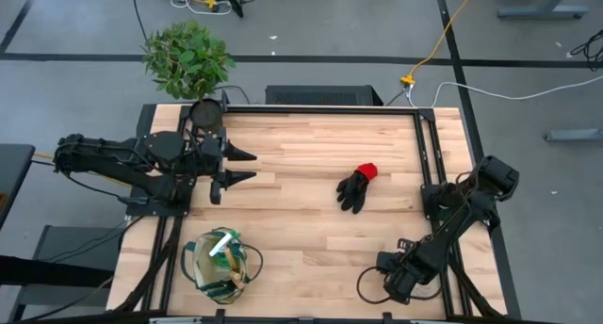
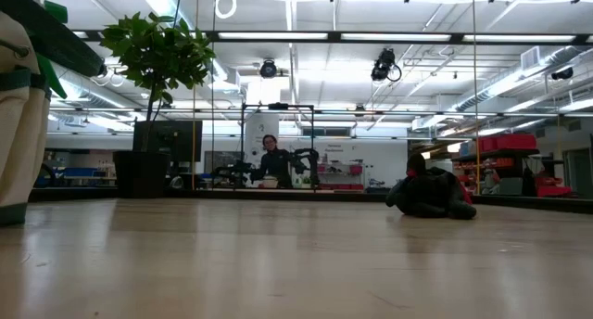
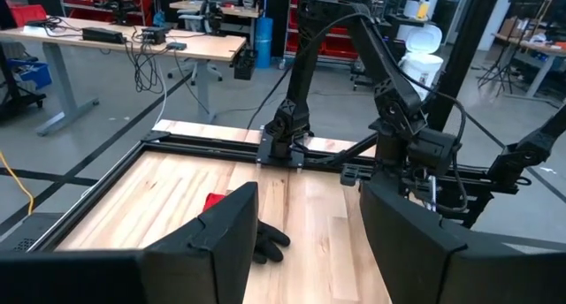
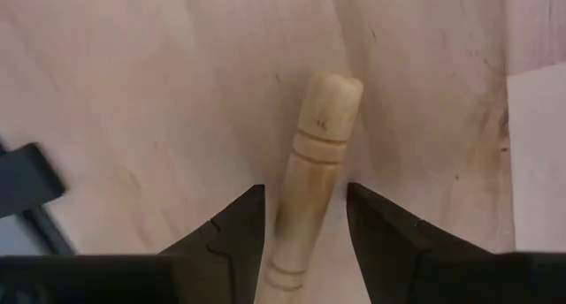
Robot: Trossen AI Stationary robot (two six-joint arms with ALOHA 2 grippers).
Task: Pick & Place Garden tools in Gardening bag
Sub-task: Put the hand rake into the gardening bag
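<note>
A wooden tool handle [image 4: 311,171] sits between the fingers of the right gripper [image 4: 305,220], low at the bench's [image 1: 311,239] near right corner. The beige bag [image 1: 219,260] stands at the near left, tools inside. A black glove [image 1: 355,186] with red cuff lies mid-bench. The left gripper [image 1: 237,166] hovers part open, holding nothing, beside a potted plant [image 1: 188,58].

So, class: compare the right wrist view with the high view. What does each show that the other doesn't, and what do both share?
Only the right wrist view shows a wooden handle between the right gripper's jaws. Only the high view shows the gardening bag, the black glove, the potted plant and the left gripper, its jaws open. Both show the wooden table and the right gripper.
</note>
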